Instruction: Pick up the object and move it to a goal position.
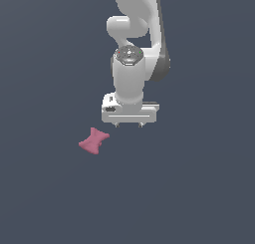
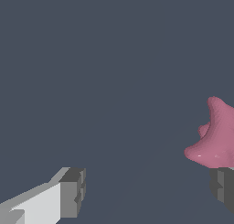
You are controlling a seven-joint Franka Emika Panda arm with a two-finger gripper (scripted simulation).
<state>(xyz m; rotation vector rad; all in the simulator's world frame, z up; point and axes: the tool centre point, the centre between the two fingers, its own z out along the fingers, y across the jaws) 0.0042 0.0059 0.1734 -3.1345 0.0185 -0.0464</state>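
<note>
While the hand [image 1: 128, 124] hangs with its fingers [image 2: 73, 191] spread and holding nothing, the pink object [image 1: 93, 141] lies on the floor [image 1: 189, 188] just to the exterior view's left and slightly nearer, its long axis running diagonally

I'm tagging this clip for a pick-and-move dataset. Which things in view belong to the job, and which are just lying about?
Belongs to the job:
- pink bow-tie object, on the floor, not held
- gripper, jaws apart

Lying about:
- nothing else; only the plain dark floor
</note>
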